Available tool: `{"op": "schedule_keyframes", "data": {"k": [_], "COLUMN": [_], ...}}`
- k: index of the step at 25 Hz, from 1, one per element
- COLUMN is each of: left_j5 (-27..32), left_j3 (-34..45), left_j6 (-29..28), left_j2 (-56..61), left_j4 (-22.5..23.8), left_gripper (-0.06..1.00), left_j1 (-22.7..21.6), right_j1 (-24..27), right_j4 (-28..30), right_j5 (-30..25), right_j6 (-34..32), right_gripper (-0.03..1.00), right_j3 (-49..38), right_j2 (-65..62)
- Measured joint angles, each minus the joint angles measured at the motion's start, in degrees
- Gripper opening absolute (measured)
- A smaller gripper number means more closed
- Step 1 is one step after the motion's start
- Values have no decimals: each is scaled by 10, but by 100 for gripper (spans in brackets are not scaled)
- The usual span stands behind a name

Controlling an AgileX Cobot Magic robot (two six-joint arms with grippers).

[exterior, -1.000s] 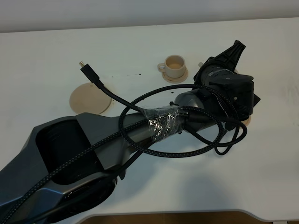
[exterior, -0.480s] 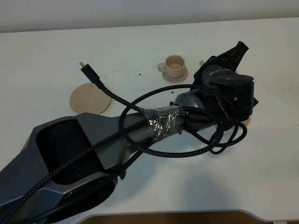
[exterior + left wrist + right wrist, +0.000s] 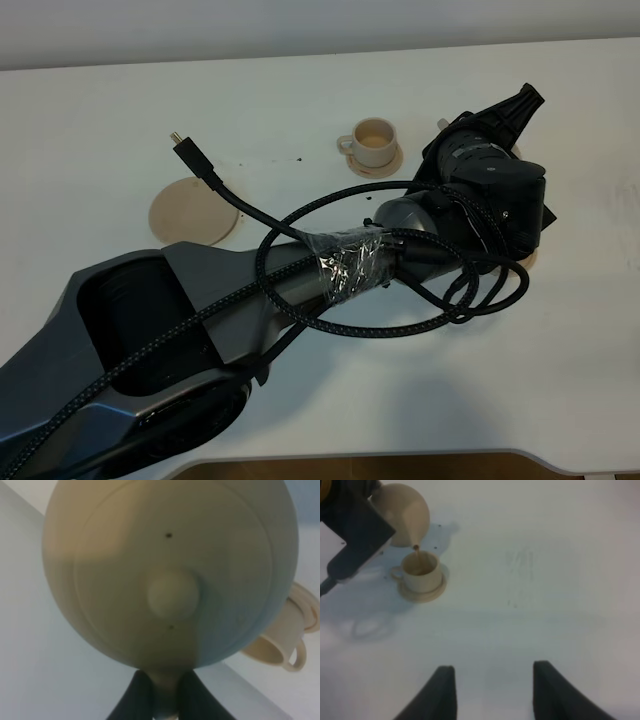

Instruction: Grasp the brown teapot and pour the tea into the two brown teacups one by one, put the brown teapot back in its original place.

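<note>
The brown teapot (image 3: 170,575) fills the left wrist view, lid knob facing the camera. My left gripper (image 3: 162,682) is shut on its loop handle. From the right wrist view the teapot (image 3: 402,512) is tilted, and a thin stream of tea runs from its spout into a brown teacup (image 3: 420,570) on its small saucer. The high view hides that teapot and cup under the left arm (image 3: 480,190). The other teacup (image 3: 374,140) stands on its saucer at the back centre. The wide saucer (image 3: 190,210) lies bare at the left. My right gripper (image 3: 492,690) is open over bare table.
The left arm's thick braided cable (image 3: 400,320) loops around the wrist, and its loose plug end (image 3: 185,150) sticks up near the wide saucer. A few dark specks (image 3: 270,160) dot the white table (image 3: 100,120) left of the back teacup.
The left wrist has turned and shifted slightly right and toward the back, tipping the teapot further. The back teacup and the wide saucer have not moved.
</note>
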State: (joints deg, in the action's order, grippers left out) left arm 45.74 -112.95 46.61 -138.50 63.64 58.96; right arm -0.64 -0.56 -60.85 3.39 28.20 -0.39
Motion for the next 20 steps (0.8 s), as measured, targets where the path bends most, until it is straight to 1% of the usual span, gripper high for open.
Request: {"op": "schedule_keyframes", "data": {"k": [20], "left_j5": [0], "left_j3": [0], "left_j6": [33], "left_j2": [0], "left_j4": [4], "left_gripper": [12], "left_j1": [0], "right_j1": [0], "right_j4": [0], "right_j5": [0], "right_j6": [0], "right_gripper": [38], "right_j3": [0], "right_j2": [0]}}
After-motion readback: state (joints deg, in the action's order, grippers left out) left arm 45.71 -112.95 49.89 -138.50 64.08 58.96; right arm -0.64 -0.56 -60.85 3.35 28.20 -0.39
